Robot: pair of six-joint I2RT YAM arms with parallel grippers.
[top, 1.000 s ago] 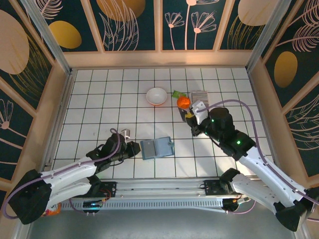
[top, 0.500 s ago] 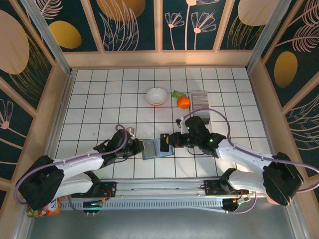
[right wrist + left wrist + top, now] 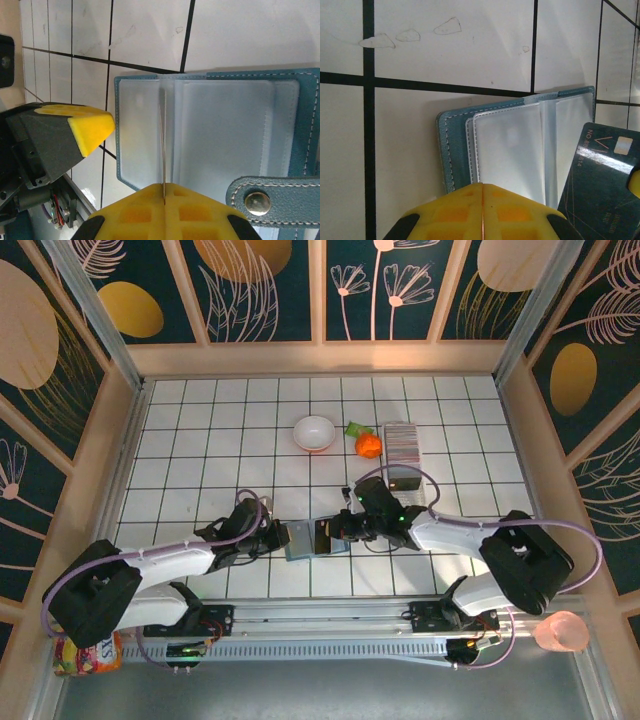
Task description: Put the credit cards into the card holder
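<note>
Mid-task: card holder (image 3: 315, 538) open on table (image 3: 200, 440), front centre; right end effector (image 3: 164, 187) pinches one dark credit card (image 3: 597, 175) edge-on over clear pockets, not yet inserted; left end effector (image 3: 482, 187) closed at holder's left edge; card stack (image 3: 401, 441) waits far right.

Left wrist view: the left gripper (image 3: 482, 195) covers one edge of the teal-blue stitched folding card holder (image 3: 451, 145). The dark green plastic card (image 3: 600, 185) runs off right and bottom, small print too blurred to read. Right wrist view: card edge-on, face hidden; the holder's snap strap (image 3: 272, 200) cut off right.
</note>
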